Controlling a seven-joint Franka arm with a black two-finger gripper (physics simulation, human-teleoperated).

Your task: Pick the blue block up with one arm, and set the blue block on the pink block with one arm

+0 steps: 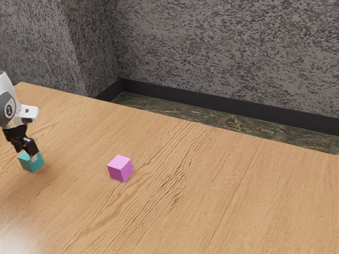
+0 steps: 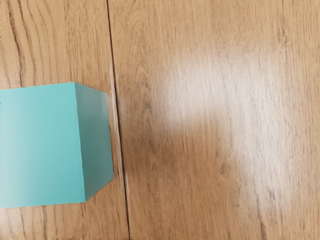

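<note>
At the exterior view's left edge the arm points steeply down. Its black two-finger gripper (image 1: 27, 153) is just above the small blue-green cube (image 1: 30, 163), low over the light wooden table (image 1: 212, 185). The small pink cube (image 1: 120, 168) rests well apart, left of the exterior view's middle.

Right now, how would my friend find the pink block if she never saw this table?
Look at the big wooden table before the speckled grey wall. The pink block sits alone in the open, left of the middle in the exterior view. The only other block, the blue block, is teal and on the table just under the gripper.
</note>
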